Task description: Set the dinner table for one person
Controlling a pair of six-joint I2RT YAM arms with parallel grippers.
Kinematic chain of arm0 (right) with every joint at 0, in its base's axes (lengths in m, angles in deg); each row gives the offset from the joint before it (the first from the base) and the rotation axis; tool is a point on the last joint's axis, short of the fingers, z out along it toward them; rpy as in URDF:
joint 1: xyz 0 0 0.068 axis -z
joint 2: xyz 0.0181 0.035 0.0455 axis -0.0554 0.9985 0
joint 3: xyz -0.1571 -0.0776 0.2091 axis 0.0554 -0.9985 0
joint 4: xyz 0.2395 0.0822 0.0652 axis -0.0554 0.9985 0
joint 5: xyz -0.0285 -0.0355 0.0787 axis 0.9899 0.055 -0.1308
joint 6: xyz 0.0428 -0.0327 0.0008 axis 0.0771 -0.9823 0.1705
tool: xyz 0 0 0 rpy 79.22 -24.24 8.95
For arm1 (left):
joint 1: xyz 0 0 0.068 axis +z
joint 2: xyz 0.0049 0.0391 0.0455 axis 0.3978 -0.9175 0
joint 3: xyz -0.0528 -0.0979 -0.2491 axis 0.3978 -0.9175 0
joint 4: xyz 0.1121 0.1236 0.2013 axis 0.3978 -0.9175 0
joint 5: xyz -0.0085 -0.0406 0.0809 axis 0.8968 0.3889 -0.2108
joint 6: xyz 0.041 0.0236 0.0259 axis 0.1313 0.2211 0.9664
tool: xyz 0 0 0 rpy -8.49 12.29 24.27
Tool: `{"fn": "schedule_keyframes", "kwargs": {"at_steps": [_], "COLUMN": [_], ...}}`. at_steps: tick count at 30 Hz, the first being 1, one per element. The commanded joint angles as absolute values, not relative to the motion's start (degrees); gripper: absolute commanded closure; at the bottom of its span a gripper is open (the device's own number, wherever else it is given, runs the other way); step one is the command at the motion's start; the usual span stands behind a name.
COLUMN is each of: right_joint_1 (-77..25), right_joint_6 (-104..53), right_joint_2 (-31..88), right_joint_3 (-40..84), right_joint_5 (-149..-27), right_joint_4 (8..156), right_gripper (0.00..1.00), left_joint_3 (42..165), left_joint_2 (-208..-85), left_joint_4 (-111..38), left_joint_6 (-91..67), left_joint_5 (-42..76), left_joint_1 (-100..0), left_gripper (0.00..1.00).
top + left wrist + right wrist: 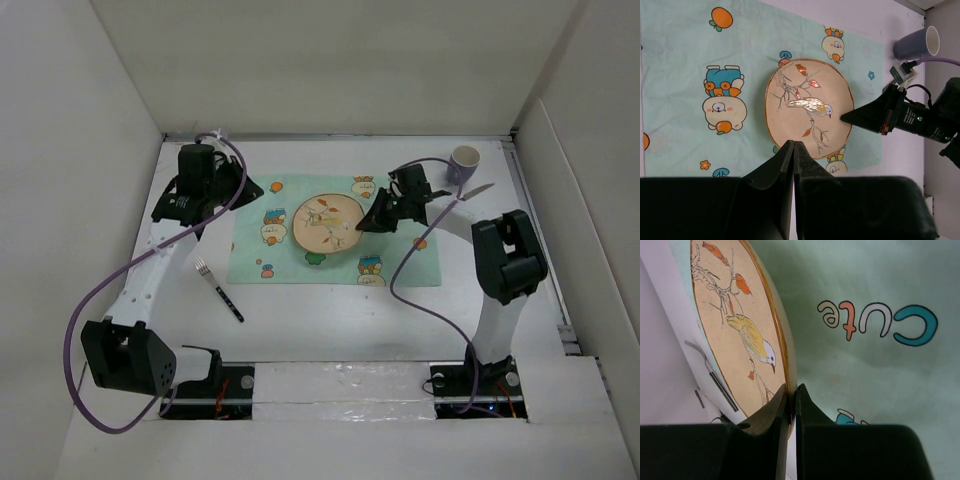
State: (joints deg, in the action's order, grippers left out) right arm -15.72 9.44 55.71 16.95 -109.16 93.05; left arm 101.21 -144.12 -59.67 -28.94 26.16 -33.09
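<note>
The dinner table (330, 320) is a wide white surface with a mint-green cartoon mat (270, 260) on it. A tan plate painted with a bird (325, 222) is held up just over the mat's middle. My right gripper (372, 218) is shut on the plate's right rim (790, 365), one finger above it and one below (791, 392). Held high over the mat's left side, my left gripper (793, 146) is shut with nothing in it, and its tips point toward the plate (807, 107). The left wrist view also shows the right gripper (847, 118) at the plate's edge.
A fork with a black handle (220, 290) lies on the table left of the mat's near corner. A purple cup (464, 160) stands at the back right, with a silver knife blade (478, 190) just in front of it. White walls close in the table.
</note>
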Motion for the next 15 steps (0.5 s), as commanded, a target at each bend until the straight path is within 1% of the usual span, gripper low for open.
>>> {"fn": "schedule_keyframes", "kwargs": {"at_steps": [1,8,9,11,12,13,15], "right_joint_1": [-16.9,-17.5,-17.5,-17.5,-17.5,-17.5,-17.5], "right_joint_6": [11.1,10.4,10.1,8.4,7.9,7.1,5.5], "right_joint_2": [54.4,57.6,57.9,58.4,58.2,57.9,56.5], "right_joint_3": [21.3,17.2,17.1,17.7,17.9,18.2,19.2], "right_joint_5": [-115.9,-113.0,-112.7,-111.0,-110.2,-108.8,-107.2], "right_joint_4": [83.5,83.8,84.5,86.3,88.4,89.4,93.4], "right_gripper": [1.00,1.00,0.99,0.85,0.70,0.64,0.58], "left_joint_3": [100.6,98.3,98.2,98.2,98.2,98.0,98.0], "left_joint_2": [-143.3,-144.5,-144.7,-144.9,-145.2,-145.2,-145.5], "left_joint_4": [-58.3,-57.1,-56.9,-56.9,-56.9,-56.9,-56.9], "left_joint_6": [-28.2,-28.3,-28.3,-28.2,-28.2,-28.2,-28.1], "left_joint_5": [25.9,26.9,27.1,26.9,27.0,26.9,26.9], "left_joint_1": [-33.1,-33.1,-33.1,-33.1,-33.1,-33.1,-33.1], "left_gripper": [0.98,0.97,0.97,0.97,0.97,0.97,0.97]}}
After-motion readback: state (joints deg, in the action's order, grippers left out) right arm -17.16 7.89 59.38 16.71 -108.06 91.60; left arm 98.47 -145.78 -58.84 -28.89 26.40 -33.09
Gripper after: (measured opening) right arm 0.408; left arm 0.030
